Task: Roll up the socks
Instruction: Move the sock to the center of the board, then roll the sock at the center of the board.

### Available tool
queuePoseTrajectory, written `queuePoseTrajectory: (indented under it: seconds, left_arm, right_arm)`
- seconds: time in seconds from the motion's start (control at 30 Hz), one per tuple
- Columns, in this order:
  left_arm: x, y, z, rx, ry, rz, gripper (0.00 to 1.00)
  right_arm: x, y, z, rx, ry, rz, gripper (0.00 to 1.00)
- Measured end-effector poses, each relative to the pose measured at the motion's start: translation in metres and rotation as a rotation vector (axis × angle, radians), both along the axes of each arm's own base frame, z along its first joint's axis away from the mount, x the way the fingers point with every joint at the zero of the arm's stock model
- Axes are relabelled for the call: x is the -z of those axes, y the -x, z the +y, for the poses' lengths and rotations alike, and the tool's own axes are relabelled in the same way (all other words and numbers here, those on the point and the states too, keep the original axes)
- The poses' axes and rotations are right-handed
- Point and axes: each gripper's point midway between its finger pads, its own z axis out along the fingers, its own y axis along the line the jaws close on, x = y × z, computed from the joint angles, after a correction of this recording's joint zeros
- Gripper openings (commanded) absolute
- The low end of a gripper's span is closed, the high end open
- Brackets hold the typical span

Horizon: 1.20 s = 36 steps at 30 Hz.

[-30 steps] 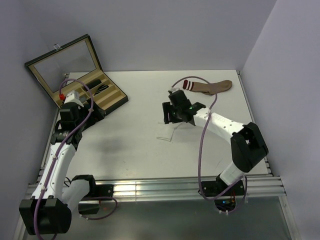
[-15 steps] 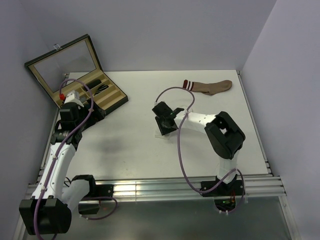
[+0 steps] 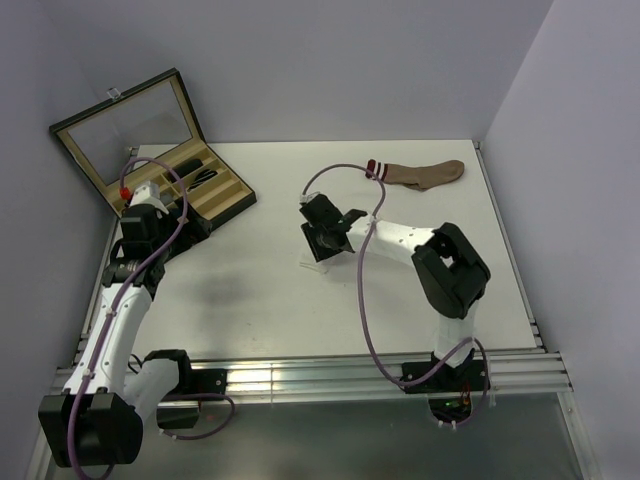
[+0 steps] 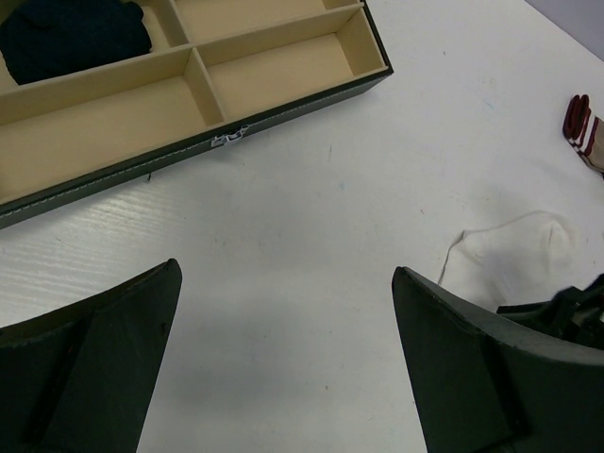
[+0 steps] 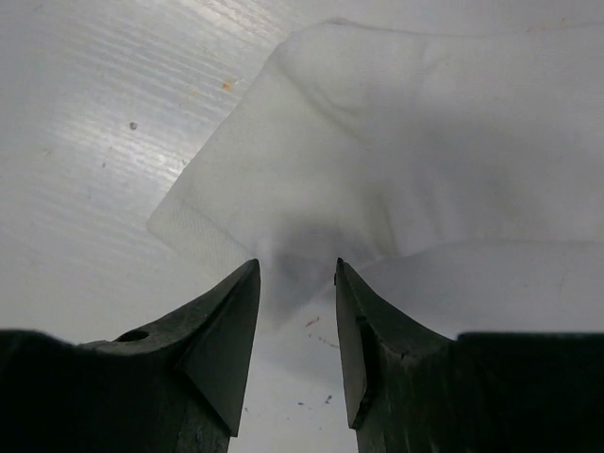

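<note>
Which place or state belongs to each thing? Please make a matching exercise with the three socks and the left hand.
1 white sock
2 brown sock
3 navy sock
4 left hand

a in the case
b open, empty
c under the right hand
d flat, far right

Pairs: 1-c; 2-d; 3-a; 4-b

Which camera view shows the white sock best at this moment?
The right wrist view: the white sock fills the frame, its edge lying under the right end effector. The top external view shows only a white sliver under that end effector; the left wrist view catches part of the sock at the frame's right side.
</note>
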Motion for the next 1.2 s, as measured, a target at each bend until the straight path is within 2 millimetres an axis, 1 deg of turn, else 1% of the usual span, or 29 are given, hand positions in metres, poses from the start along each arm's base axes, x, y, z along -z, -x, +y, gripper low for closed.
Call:
queuePoseTrajectory:
  seconds: [0.17, 0.27, 0.37, 0.43, 0.7, 0.9, 1.2]
  left_arm:
    - [0.003, -0.001, 0.000, 0.000, 0.000, 0.011, 1.00]
    - [0.003, -0.001, 0.000, -0.001, 0.000, 0.011, 1.00]
    - [0.003, -0.001, 0.000, -0.001, 0.000, 0.012, 0.99]
    - [0.004, -0.001, 0.000, -0.001, 0.000, 0.014, 0.99]
    - [0.010, -0.002, 0.000, 0.000, 0.000, 0.033, 0.99]
    - [0.012, -0.003, 0.000, 0.000, 0.001, 0.040, 1.00]
    - [0.012, -0.003, -0.001, 0.006, 0.005, 0.042, 0.99]
  right_arm:
    - [-0.027, 0.011, -0.003, -0.112, 0.015, -0.090, 0.48]
    - [-0.031, 0.022, 0.001, -0.206, 0.041, -0.126, 0.50]
    - [-0.024, 0.034, 0.002, -0.302, 0.091, -0.130, 0.51]
    - [-0.021, 0.037, 0.000, -0.353, 0.124, -0.131, 0.52]
    - [-0.019, 0.035, -0.002, -0.476, 0.192, -0.155, 0.52]
    - [-0.001, 0.038, -0.004, -0.532, 0.245, -0.129, 0.52]
    - [0.015, 0.040, -0.004, -0.567, 0.284, -0.108, 0.52]
